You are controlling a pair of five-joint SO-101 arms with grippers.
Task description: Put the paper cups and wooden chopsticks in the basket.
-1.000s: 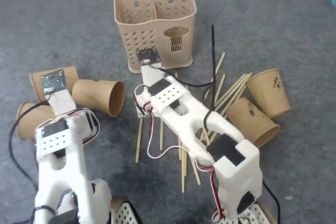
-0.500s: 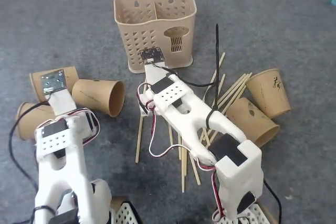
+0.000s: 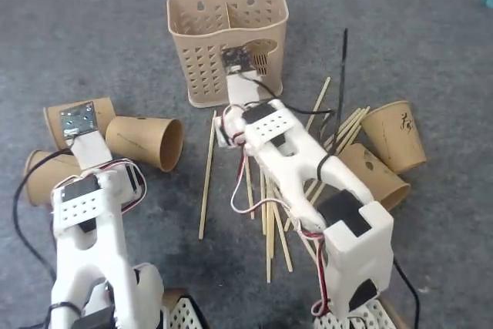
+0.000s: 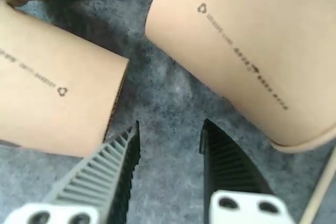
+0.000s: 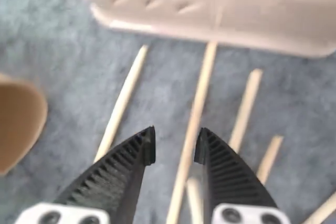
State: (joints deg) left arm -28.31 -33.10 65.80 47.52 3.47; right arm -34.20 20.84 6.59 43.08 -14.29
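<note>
Since a second ago the right arm (image 3: 293,159) has swung toward the upper middle of the high view, and its wrist now sits against the front of the basket (image 3: 202,44). Its right gripper (image 5: 175,142) hangs with jaws slightly spread, holding nothing, over a chopstick (image 5: 194,129) lying at the basket's foot. More chopsticks (image 3: 268,221) scatter across the centre and right. Two right cups (image 3: 394,135) lie tipped at right centre. At left centre, three left cups (image 3: 146,142) lie tipped; the left gripper (image 4: 169,135) is spread and empty above the carpet (image 3: 92,52) between two of them
</note>
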